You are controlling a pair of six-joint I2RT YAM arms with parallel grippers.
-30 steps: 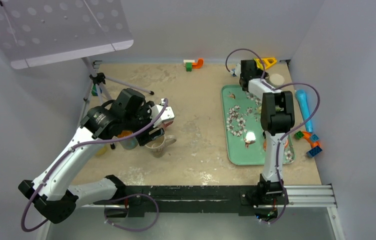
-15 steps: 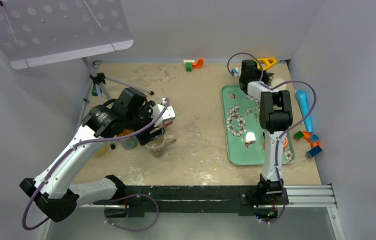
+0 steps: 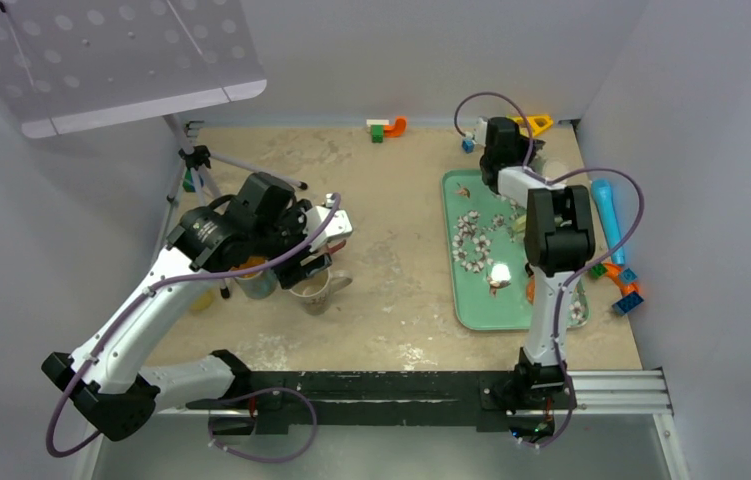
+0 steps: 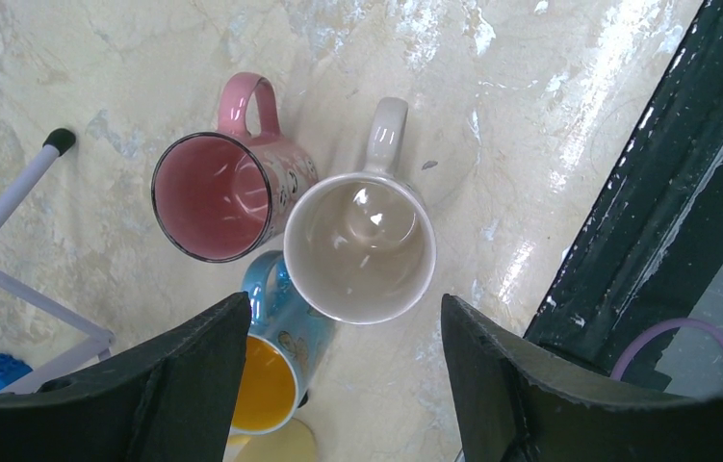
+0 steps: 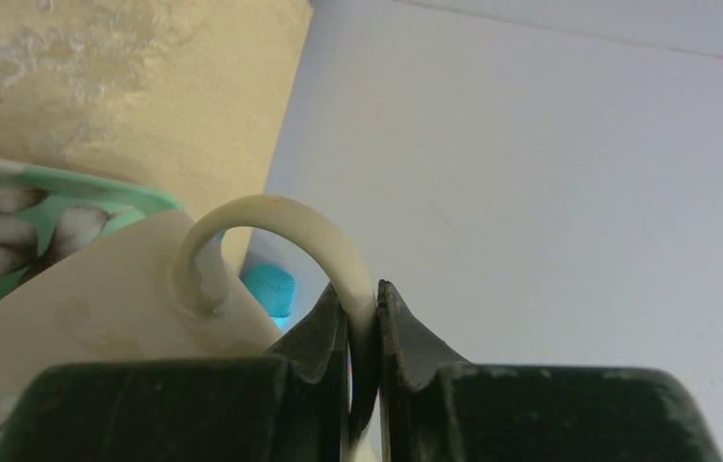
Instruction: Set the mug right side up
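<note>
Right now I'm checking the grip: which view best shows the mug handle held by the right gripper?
Right wrist: the handle sits pinched in the right gripper. Top external shows only the mug as a pale patch; left wrist shows other mugs.

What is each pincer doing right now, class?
Left pincer: open, holding nothing.
Right pincer: closed on the handle of the cream mug.

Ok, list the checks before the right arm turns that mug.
1. Right gripper shut on the handle: ok.
2. Mug clear of the tray rim: cannot tell.
3. Room between handle and wall for the turn: cannot tell.
4. Which way up the mug is: cannot tell.
5. Left gripper open, empty and far from the mug: ok.
</note>
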